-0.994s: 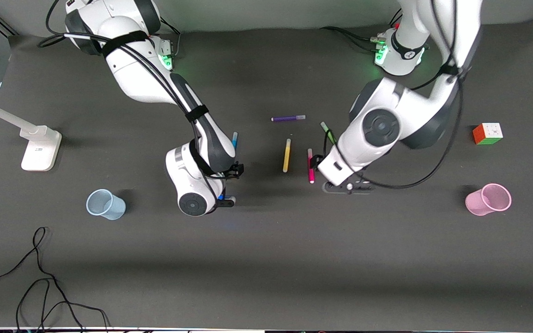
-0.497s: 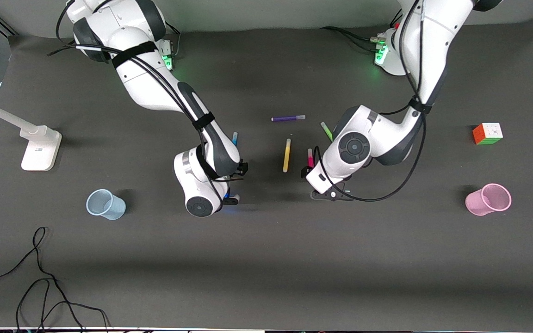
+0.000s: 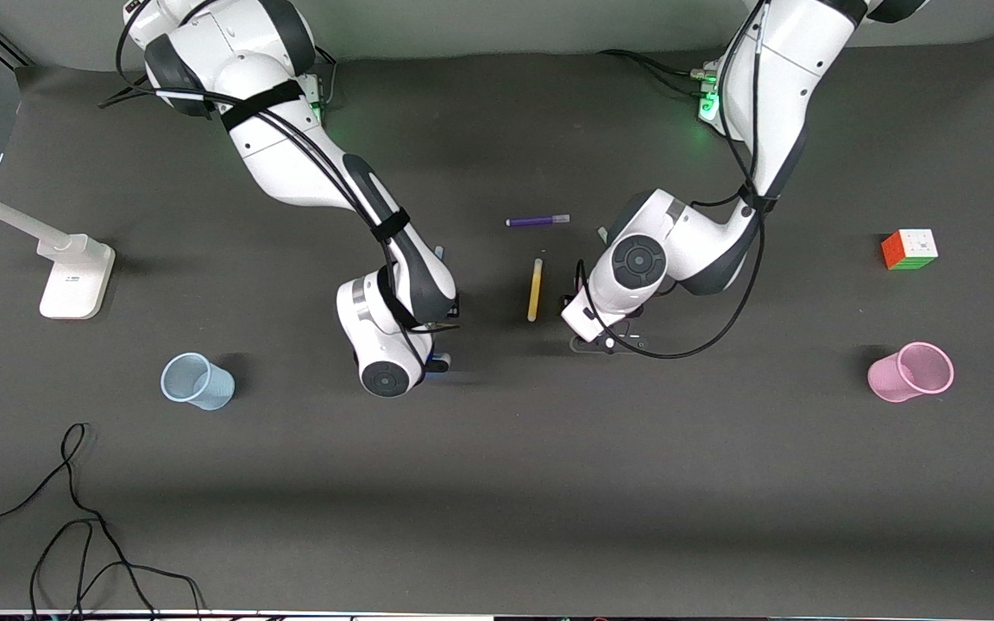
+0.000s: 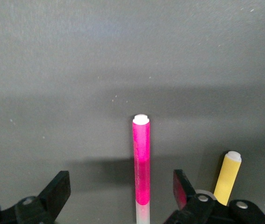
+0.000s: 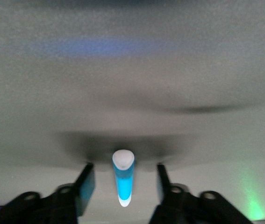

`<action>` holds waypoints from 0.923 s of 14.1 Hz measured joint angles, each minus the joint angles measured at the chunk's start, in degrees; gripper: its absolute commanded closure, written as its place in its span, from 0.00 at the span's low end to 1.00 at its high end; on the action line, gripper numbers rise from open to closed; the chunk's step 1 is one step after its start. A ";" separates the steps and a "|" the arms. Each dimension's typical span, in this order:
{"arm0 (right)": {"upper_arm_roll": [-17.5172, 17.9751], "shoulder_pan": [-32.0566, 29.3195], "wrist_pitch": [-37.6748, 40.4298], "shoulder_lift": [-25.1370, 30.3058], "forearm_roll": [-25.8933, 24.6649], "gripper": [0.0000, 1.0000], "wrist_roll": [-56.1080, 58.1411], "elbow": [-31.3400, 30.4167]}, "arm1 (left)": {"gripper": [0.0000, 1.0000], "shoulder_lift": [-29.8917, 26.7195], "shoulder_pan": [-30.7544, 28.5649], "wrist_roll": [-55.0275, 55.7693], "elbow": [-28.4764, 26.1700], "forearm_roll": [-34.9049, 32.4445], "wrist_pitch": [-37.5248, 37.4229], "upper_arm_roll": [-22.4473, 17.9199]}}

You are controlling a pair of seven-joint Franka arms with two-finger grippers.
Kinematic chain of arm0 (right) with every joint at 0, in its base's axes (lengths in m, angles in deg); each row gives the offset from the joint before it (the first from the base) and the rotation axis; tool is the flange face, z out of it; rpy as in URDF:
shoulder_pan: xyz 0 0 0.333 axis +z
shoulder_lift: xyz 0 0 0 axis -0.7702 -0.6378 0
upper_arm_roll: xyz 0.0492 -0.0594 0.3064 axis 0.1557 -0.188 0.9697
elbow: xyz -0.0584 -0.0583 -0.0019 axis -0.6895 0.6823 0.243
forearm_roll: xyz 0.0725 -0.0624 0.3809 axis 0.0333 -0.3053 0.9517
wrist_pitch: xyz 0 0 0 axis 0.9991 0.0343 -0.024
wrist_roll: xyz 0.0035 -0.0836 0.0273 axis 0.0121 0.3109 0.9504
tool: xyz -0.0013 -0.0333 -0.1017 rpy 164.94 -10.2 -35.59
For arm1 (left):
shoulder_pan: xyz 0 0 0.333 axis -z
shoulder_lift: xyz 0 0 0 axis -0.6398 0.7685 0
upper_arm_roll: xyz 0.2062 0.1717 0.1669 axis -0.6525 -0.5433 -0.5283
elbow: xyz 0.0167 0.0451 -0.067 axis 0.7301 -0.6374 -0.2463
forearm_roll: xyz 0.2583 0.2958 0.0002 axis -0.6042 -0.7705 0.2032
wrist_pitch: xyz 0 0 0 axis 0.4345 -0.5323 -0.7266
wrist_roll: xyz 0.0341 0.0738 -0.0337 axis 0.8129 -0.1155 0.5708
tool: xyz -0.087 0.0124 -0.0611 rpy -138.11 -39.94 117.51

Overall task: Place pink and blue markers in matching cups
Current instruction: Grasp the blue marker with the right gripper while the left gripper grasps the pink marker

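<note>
The pink marker lies on the dark table between the fingers of my left gripper, which is open with a gap on each side. In the front view my left gripper is low over the table and the arm hides that marker. The blue marker sits between the fingers of my right gripper, which are narrow but clear of it on both sides. My right gripper is low at the table's middle. The pale blue cup stands toward the right arm's end, the pink cup toward the left arm's end.
A yellow pen lies between the two grippers, close beside the pink marker. A purple pen lies farther from the front camera. A colour cube, a white stand and loose black cables sit near the table's ends.
Both arms have come down over their markers. The right gripper's fingers have narrowed around the blue marker. The left gripper has shifted over the pink marker and stays wide.
</note>
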 measured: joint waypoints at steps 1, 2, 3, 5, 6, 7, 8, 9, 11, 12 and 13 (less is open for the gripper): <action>0.00 0.00 0.02 0.03 0.12 1.00 -0.03 0.11 | 0.09 0.30 0.22 0.77 -0.15 -0.01 0.00 0.00; 0.00 0.00 0.03 0.04 0.15 1.00 -0.06 0.19 | 0.12 0.63 0.40 1.24 -0.23 -0.01 0.00 -0.01; -0.01 -0.01 0.06 0.05 0.17 1.00 -0.09 0.25 | 0.17 0.93 0.50 1.47 -0.28 -0.03 0.03 -0.01; -0.25 -0.11 0.12 0.08 0.20 1.00 -0.14 0.31 | 0.26 1.41 0.55 1.66 -0.29 -0.03 0.30 -0.02; -0.56 -0.17 0.07 0.13 0.19 1.00 -0.14 0.36 | 0.26 1.53 0.57 1.71 -0.34 -0.03 0.72 -0.03; -1.04 -0.20 0.00 0.27 0.19 1.00 -0.18 0.43 | 0.26 1.66 0.59 1.80 -0.42 -0.04 1.44 -0.03; -1.87 -0.19 -0.07 0.54 0.18 1.00 -0.37 0.57 | 0.26 1.91 0.68 1.81 -0.50 -0.04 2.10 -0.03; -3.03 -0.20 -0.13 1.01 0.18 1.00 -0.63 0.98 | 0.26 2.23 0.86 1.82 -0.52 -0.04 2.64 -0.03; -5.91 -0.24 -0.14 3.18 0.18 1.00 -0.78 1.71 | 0.26 2.90 1.25 1.89 -0.53 -0.05 3.73 -0.02; -7.63 -0.25 -0.12 4.79 0.18 1.00 -0.82 1.97 | 0.31 3.15 1.34 1.93 -0.53 -0.05 4.14 -0.03; -9.61 -0.22 -0.07 6.70 0.14 1.00 -0.86 2.08 | 0.40 3.18 1.36 1.97 -0.53 -0.08 4.25 -0.04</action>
